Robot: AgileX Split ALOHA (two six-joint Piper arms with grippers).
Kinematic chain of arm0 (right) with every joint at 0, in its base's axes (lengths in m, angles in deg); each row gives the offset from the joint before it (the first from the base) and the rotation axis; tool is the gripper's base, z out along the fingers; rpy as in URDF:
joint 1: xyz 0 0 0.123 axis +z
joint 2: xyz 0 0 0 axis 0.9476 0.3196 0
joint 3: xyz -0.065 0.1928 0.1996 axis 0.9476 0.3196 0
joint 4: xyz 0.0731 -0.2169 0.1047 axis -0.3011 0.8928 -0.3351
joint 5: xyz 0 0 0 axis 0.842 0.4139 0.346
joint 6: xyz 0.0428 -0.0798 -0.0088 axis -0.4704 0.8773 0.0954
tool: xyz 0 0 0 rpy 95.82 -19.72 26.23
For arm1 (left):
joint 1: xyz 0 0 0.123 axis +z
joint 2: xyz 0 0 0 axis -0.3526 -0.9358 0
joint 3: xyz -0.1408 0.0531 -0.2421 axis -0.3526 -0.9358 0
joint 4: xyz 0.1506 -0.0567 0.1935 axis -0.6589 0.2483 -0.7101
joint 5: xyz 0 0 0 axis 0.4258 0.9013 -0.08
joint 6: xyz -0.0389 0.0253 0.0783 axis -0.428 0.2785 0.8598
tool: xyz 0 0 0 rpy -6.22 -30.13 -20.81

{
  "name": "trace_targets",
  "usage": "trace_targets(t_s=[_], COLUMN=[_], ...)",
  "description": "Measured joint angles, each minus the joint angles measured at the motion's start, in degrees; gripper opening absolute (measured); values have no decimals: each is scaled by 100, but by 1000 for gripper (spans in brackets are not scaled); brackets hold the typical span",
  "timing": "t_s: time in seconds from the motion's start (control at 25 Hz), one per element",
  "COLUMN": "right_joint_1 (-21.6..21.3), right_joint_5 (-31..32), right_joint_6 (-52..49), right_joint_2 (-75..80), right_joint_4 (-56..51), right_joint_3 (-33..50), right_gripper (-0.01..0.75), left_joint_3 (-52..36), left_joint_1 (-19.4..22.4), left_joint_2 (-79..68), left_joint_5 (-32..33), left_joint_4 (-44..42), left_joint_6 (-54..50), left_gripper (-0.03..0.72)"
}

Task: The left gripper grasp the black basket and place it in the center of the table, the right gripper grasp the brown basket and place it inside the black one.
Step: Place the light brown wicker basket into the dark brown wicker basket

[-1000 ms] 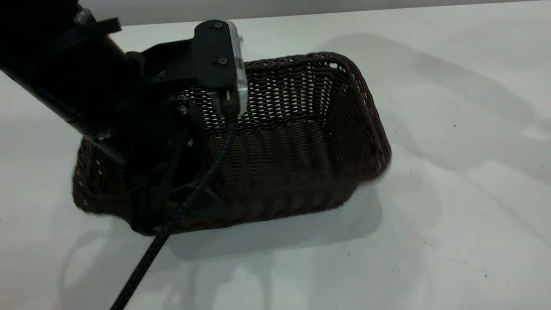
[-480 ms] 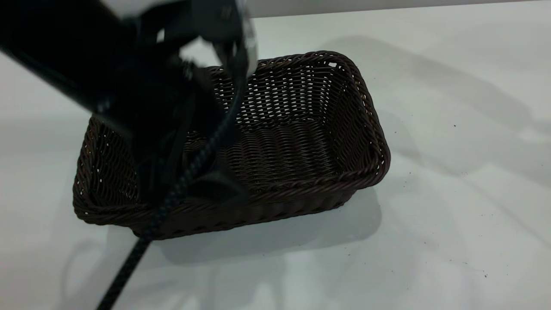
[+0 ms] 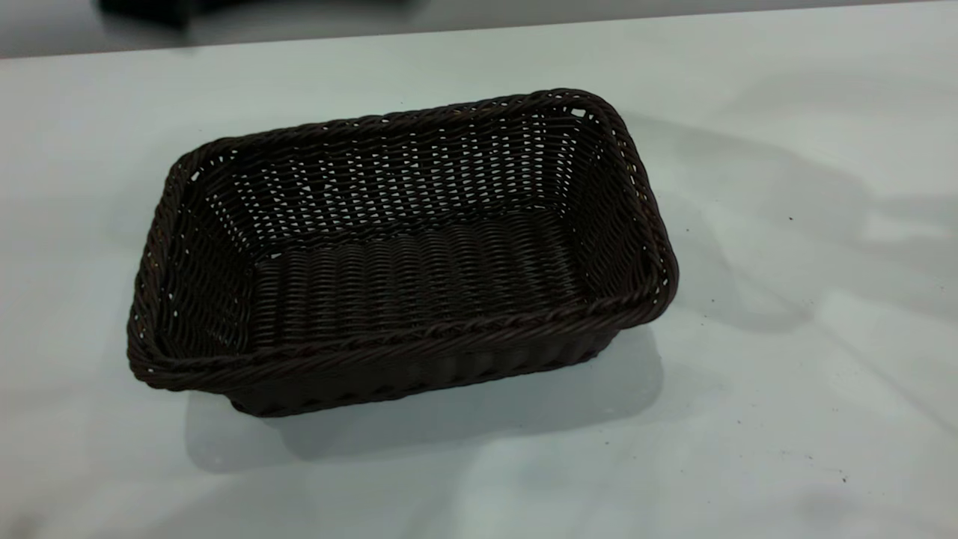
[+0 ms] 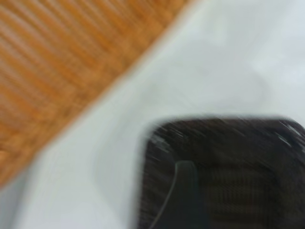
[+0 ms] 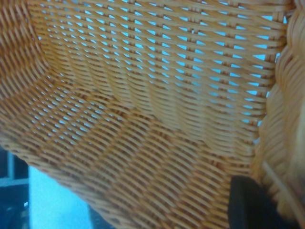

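Starting at my left in the exterior view, a dark shape (image 3: 146,7) sits at the very top of the frame beyond the far edge of the worktop (image 3: 786,389); it is my left arm. The right arm does not show in that view. The black basket (image 3: 419,340) stands flat and upright on the white surface, a little left of the middle of the frame. Its long sides run across my view, its braided rim is whole all the way round, and light shows through the open weave of its far wall. Nothing lies inside it. To its right there is only bare worktop with soft shadows and a few dark specks. From the left wrist camera, which is badly blurred, I see the left claw (image 4: 183,198) only as a dark shape in front of a corner of the black basket, and I cannot tell how far it is open or whether it holds anything. The brown basket (image 4: 57,71) fills the opposite corner of that picture, with a strip of white worktop between the two baskets. The right wrist camera looks straight into the brown basket at very close range. The right claw (image 5: 257,210) has hold of it, one black finger (image 5: 248,202) pressed against the inner wall just beside the braided rim.
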Motion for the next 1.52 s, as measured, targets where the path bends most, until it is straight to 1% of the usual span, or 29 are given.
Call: trace_targets(t_s=[0.16,0.24,0.32,0.48,0.64,0.72,0.88,1.12,1.32,1.52], right_joint_1=[190,398,675,1191,1580,1708,1776,1770,1778,2049], right_joint_5=[519,882,1067,1231,1273,1253,1271,1250,1250,1278], right_joint_6=[-127,-106,-197,-318,-334,-340,-328,-298,-293,-18], right_joint_2=[374,563,771,1258,1742,1935,2252,2488,2488,2488], right_joint_4=[21,260,469,908,856,816,944,915,915,1037], right_joint_3=[-428,-605,-755,-1023,-1290,-1329,-1323,-1318,-1311,-1311], right_gripper=[118,118,118,118,118,118,118,118,118,118], left_joint_3=[0,0,0,0,0,0,0,0,0,0], left_joint_1=[0,5,5,11,11,11,11,11,11,11], left_joint_2=[705,1002,1184,1298,1287,1287,1287,1287,1287,1287], left_joint_5=[-485,-733,-924,-1104,-1152,-1185,-1246,-1637,-1664,-1685], left_joint_4=[0,5,13,13,25,40,40,40,40,40], left_joint_6=[5,5,-8,-13,-13,-13,-13,-14,-19,-19], left_gripper=[554,554,554,554,554,552,545,545,545,545])
